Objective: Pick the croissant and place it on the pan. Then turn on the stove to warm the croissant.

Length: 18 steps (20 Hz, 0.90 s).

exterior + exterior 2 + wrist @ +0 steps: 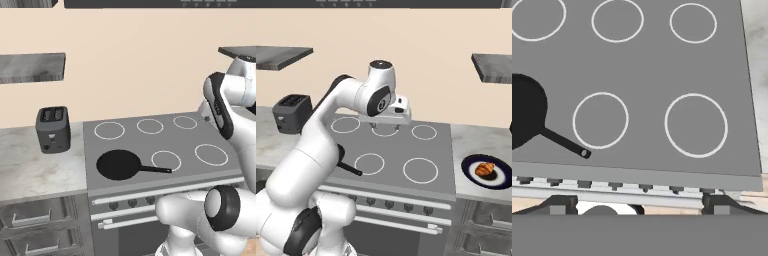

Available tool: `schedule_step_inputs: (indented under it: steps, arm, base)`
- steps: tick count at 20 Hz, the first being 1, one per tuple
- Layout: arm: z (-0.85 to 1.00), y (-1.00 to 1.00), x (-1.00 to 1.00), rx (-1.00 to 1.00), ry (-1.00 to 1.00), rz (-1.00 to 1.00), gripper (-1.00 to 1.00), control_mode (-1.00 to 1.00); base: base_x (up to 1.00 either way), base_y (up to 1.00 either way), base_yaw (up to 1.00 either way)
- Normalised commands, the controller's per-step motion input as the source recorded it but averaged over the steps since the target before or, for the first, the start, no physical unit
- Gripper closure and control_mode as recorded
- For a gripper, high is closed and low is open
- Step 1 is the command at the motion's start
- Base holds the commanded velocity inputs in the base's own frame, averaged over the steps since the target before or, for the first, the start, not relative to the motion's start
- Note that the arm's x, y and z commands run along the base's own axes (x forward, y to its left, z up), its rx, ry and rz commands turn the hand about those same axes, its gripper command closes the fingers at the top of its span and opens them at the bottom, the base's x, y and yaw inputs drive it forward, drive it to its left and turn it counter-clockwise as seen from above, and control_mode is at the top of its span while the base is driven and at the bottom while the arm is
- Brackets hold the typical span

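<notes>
Kitchen stove (396, 150) carries the empty pan (118, 164) at 9 o'clock, the croissant (486, 169) waits on its plate (470, 165) on the bench at 3 o'clock, and the hand (385, 125) hangs wide open, holding nothing, so every step is left.

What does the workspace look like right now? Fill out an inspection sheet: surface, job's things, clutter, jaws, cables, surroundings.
Surface: grey stove with five white ring burners, set between pale marbled counters.
Job's things: black pan empty on the front left burner, handle pointing right; croissant on a dark plate on the counter right of the stove.
Clutter: dark toaster on the left counter.
Jaws: gripper open, holding nothing, looking down over the stove.
Cables: nothing seen.
Surroundings: beige wall, grey wall shelves, drawers under the counters, a row of knobs along the stove front.
</notes>
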Motion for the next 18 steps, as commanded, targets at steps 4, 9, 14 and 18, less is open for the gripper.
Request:
schedule_step_inputs:
  steps: [4, 9, 14, 18]
  arm:
    - [-0.13, -0.63, -0.1, -0.04, 0.0, 0.0, -1.0, -1.0]
    - [-0.06, -0.61, -0.06, -0.05, 0.0, 0.0, -1.0, -1.0]
    - [0.05, -0.36, -0.01, -0.03, -0.04, 0.0, -1.0, -1.0]
    - [0.09, -0.05, 0.06, 0.02, 0.01, 0.0, -1.0, -1.0]
  base:
    - [0.0, 0.0, 0.0]
    - [0.0, 0.0, 0.0]
    - [0.0, 0.0, 0.0]
    - [0.0, 0.0, 0.0]
